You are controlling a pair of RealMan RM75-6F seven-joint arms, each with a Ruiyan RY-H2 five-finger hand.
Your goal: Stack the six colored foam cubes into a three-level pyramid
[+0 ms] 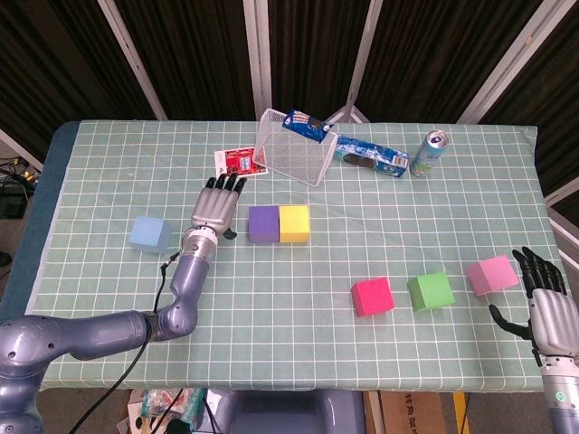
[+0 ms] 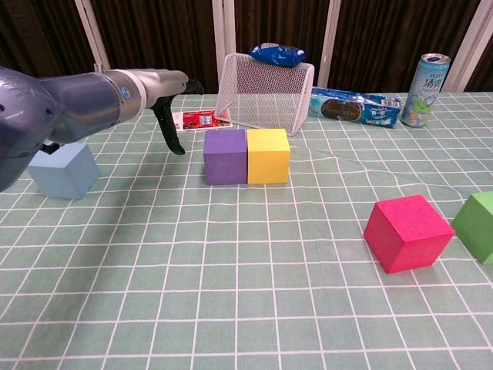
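Head view | left hand (image 1: 217,210) released, fingers spread, just left of touching purple cube (image 1: 263,223) and yellow cube (image 1: 294,223), the likely pyramid base | right hand (image 1: 550,306) released, empty, near pink cube (image 1: 492,274).

We see a worktop (image 1: 109,271) under green checked cloth carrying a blue cube (image 1: 149,233), touching purple (image 1: 263,224) and yellow cubes (image 1: 294,223), red (image 1: 372,297), green (image 1: 431,291) and pink cubes (image 1: 491,274), a wire basket (image 1: 291,149), a can (image 1: 428,154).

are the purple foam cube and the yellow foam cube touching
Touching. In the chest view the purple foam cube and the yellow foam cube sit flush side by side with no tablecloth visible between them; the head view agrees.
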